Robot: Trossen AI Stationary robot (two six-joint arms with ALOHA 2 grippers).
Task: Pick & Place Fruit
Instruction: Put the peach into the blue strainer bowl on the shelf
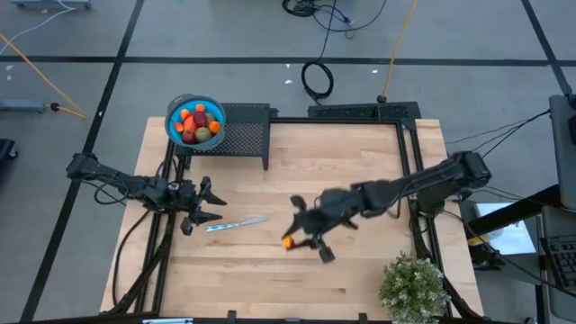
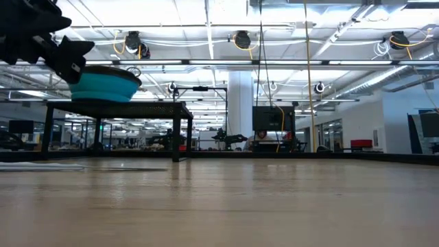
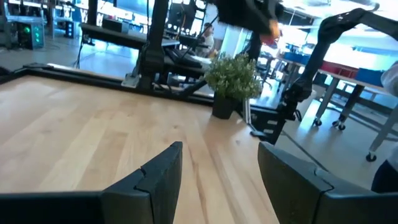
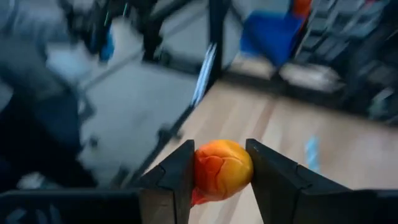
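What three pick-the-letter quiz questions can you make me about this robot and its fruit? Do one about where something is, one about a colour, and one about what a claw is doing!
1. Where is the blue bowl?
A. on the black stand
B. beside the plant
C. under the knife

2. What colour is the fruit in the right gripper?
A. green
B. orange
C. purple

3. What is the left gripper doing?
A. squeezing a fruit
B. holding the knife
C. open, holding nothing

Answers: 1 A, the bowl sits on the black stand at the table's corner. 2 B, it shows orange between the fingers. 3 C, only bare table shows between its fingers.
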